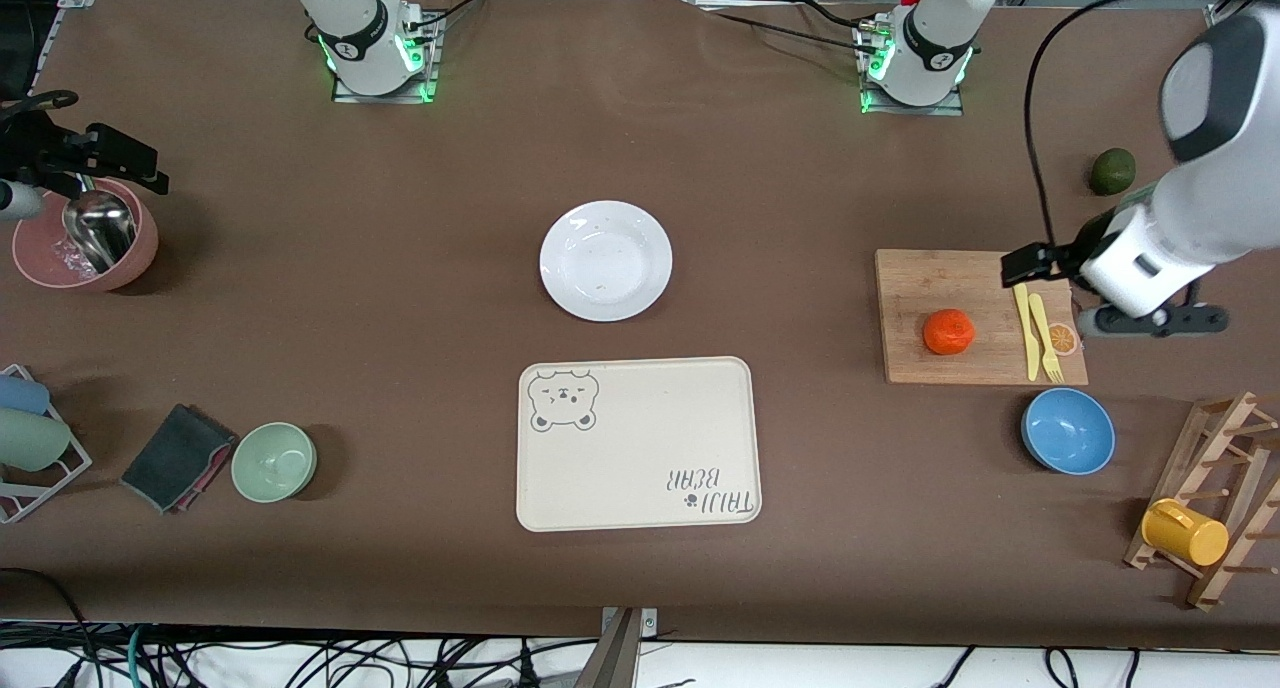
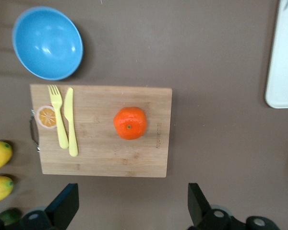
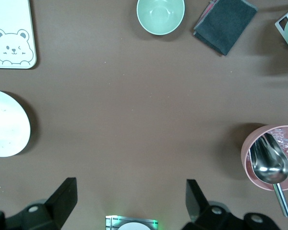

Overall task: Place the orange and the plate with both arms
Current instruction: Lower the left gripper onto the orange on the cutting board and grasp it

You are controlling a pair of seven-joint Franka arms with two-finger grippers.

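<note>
Evidently both sets of jaws stood wide, holding nothing. The orange (image 1: 948, 331) looked light, round, roll-prone: pinch across its middle. The plate (image 1: 606, 261) appeared glossy, brittle: grip its rim.

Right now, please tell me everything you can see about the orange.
The orange is small, round and reddish-orange, with a glossy skin and a small green stem dimple on top. It sits whole on the wooden cutting board, apart from the yellow fork and knife. Nothing else touches it.

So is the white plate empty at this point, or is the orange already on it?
Empty. The plate shows only bare white surface, and the orange sits apart on the cutting board, toward the left arm's end.
</note>
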